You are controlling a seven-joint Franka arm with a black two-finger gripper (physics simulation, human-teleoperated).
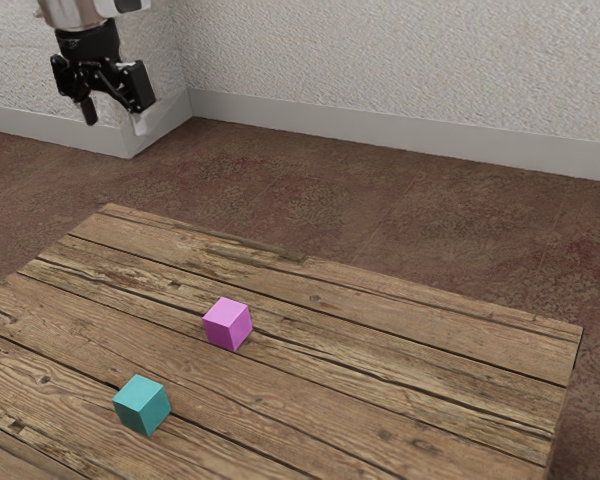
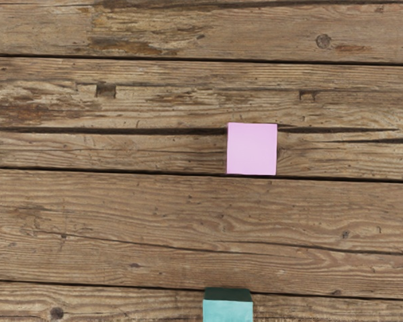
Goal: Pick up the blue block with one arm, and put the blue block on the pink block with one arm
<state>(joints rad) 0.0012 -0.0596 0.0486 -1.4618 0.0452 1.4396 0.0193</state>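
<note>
The black two-finger gripper (image 1: 110, 105) hangs in the upper left of the exterior view, high above the floor and well apart from both blocks. Its fingers stand apart with nothing between them, so the tool is open and empty.

The small teal-blue cube (image 1: 142, 404) sits on the weathered wooden plank table (image 1: 400, 350) in the lower left of that view, near the table's front edge. It rests flat on one face and nothing touches it. The small pink cube (image 1: 227, 323) stands on the same table, up and to the right of the blue one, near the middle of the frame. The two are near each other but clearly apart, with bare wood between them.

In the wrist view, the pink cube (image 2: 252, 148) is seen from straight above as a plain square, lying across a dark seam between two planks (image 2: 121, 215). The blue cube (image 2: 228, 305) is cut off by the picture's edge, about one plank away from the pink one.

Behind the table lie a reddish-brown floor (image 1: 400, 200) and a white textured wall (image 1: 400, 60) with a pale baseboard.
</note>
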